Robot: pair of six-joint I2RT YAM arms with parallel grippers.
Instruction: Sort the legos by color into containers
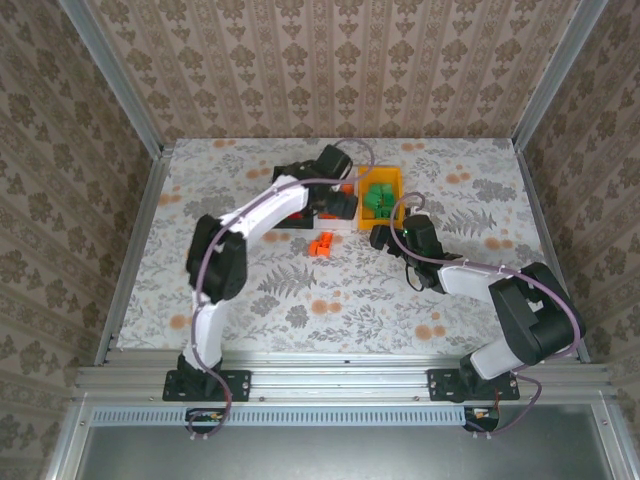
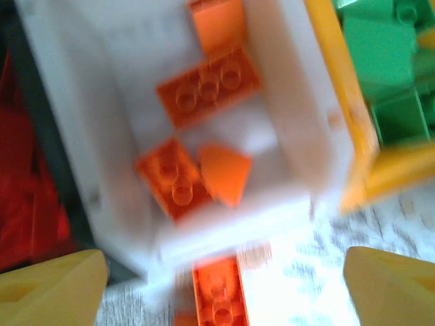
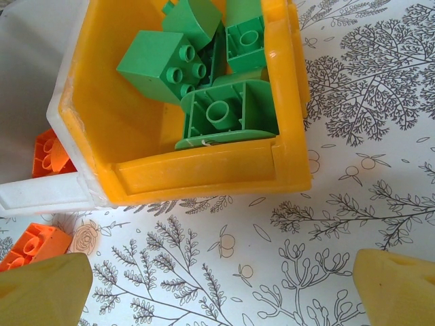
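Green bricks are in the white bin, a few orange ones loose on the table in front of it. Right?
No: the green bricks are in the yellow bin, not the white bin; the right wrist view shows it. Orange bricks do lie loose on the table in front.

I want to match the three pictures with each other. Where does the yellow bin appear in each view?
Top external: the yellow bin sits a little right of centre, in the upper half.
Left wrist: yellow bin in the upper right corner, cut off by the picture edge.
Right wrist: yellow bin fills the upper left and centre, near wall toward the camera.
Shared landmark: the green bricks inside it.
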